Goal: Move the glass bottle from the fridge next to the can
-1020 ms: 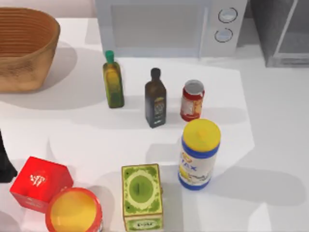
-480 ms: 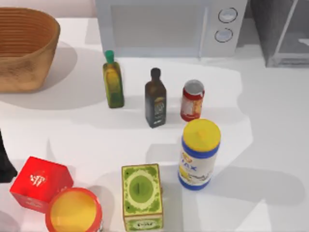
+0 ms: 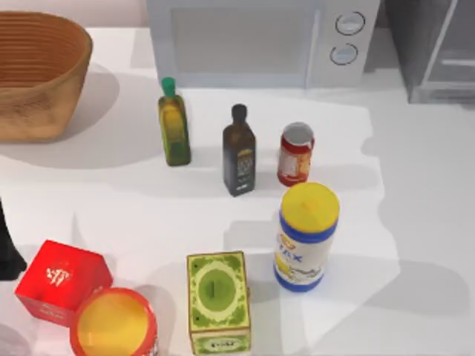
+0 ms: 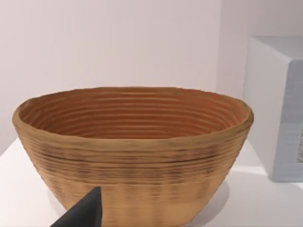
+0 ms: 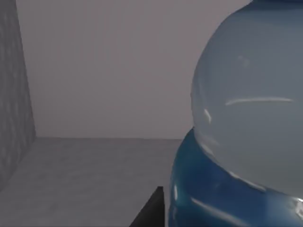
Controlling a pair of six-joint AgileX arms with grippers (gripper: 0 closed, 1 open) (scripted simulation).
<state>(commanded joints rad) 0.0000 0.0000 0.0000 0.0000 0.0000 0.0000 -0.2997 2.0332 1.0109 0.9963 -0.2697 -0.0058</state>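
Observation:
The glass bottle (image 5: 246,123) looms very close in the right wrist view, clear bluish glass over a blue label band, standing on the grey floor inside the fridge (image 5: 71,179). A dark part of my right gripper (image 5: 149,213) shows just beside the bottle's base. In the top view the fridge (image 3: 438,52) stands at the back right with its pale framed door swung out. The red can (image 3: 296,154) with a silver top stands mid-table, right of the dark brown bottle (image 3: 239,150). My left arm (image 3: 6,248) is parked at the left edge.
A woven basket (image 3: 37,74) sits at the back left, with the white microwave (image 3: 260,41) behind the bottles. An oil bottle (image 3: 174,122), a white-and-blue canister (image 3: 306,237), a green box (image 3: 217,300), a red box (image 3: 61,282) and a red tub (image 3: 113,325) stand around.
The shadow on the table's right side has shifted. The things on the table have stayed put.

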